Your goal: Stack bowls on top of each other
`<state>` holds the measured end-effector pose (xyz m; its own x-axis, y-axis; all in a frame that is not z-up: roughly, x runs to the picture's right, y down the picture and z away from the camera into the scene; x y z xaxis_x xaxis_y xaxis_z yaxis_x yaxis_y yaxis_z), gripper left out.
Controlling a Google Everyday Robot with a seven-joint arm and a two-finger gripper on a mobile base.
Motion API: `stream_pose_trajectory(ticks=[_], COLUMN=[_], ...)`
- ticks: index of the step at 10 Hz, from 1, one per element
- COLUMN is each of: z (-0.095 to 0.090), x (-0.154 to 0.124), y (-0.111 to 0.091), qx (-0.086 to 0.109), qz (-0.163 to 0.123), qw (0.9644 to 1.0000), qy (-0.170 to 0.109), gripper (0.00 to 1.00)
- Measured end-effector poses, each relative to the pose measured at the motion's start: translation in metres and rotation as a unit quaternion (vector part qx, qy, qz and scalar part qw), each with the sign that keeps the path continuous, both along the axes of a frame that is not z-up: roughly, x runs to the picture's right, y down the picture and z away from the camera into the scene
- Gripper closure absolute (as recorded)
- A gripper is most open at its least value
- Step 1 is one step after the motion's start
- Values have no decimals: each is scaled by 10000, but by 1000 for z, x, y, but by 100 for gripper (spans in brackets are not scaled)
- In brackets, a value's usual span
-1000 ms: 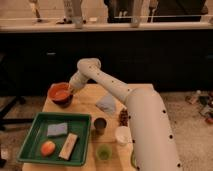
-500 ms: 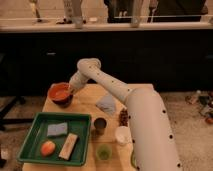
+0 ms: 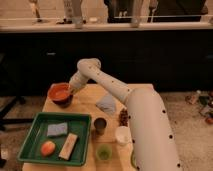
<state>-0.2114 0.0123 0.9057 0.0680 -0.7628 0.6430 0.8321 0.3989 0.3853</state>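
Observation:
An orange-red bowl with a dark outside sits at the far left of the wooden table. I cannot tell whether it is one bowl or a stack. My white arm reaches from the lower right across the table to it. My gripper is at the bowl's right rim, right against it.
A green tray at the front left holds a blue sponge, an orange fruit and a tan block. A dark cup, a green cup, a white cup, a grey cloth and a dark snack lie near the arm.

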Motion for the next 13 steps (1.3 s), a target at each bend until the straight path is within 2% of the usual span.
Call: stream_pose_trajectory(ticks=[5, 6, 13], z=[0, 0, 0], x=[0, 0, 0], y=[0, 0, 0], qx=[1, 0, 0], qz=[1, 0, 2], qw=[10000, 10000, 10000], qy=[0, 0, 0], gripper=[27, 24, 24])
